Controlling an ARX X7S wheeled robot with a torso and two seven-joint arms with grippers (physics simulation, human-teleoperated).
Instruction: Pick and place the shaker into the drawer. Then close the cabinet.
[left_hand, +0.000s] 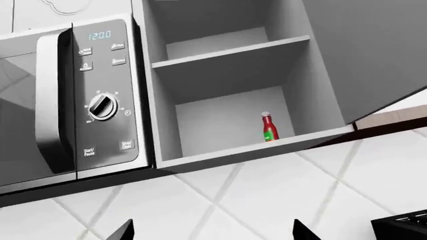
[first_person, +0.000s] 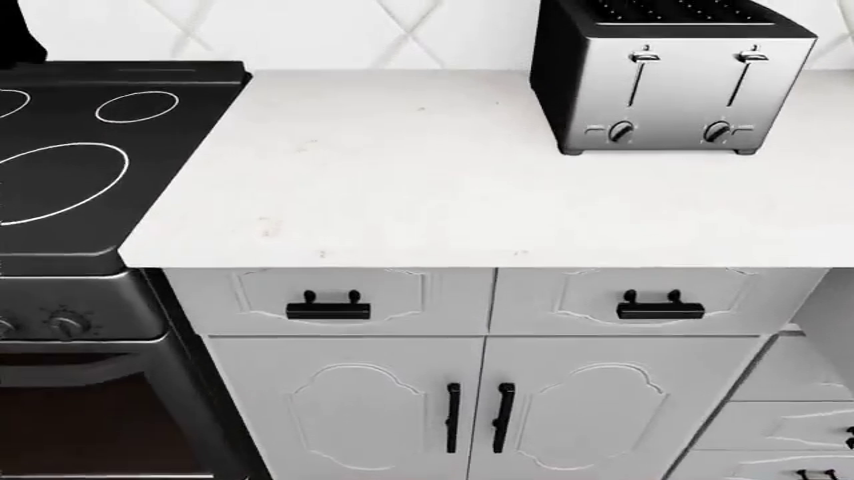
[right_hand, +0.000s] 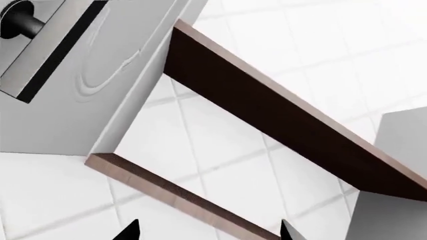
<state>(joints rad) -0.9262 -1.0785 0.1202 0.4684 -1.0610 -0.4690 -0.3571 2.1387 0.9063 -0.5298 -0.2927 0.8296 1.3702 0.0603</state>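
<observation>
The shaker shows in no view, so both my grippers, left (left_hand: 212, 231) and right (right_hand: 208, 231), hang spread and empty, wrist cameras raised toward wall cabinets, above the countertop (first_person: 400, 190) with its toaster (first_person: 667, 75).

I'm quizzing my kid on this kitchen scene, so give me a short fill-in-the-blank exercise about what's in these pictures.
1. In the head view, the toaster stands on the white ____.
2. The microwave display reads ____.
3. The red bottle stands on the open cabinet's ____ shelf.
4. Each ornate drawer front carries a ____ handle.

Missing words: countertop; 12:00; lower; black
</observation>
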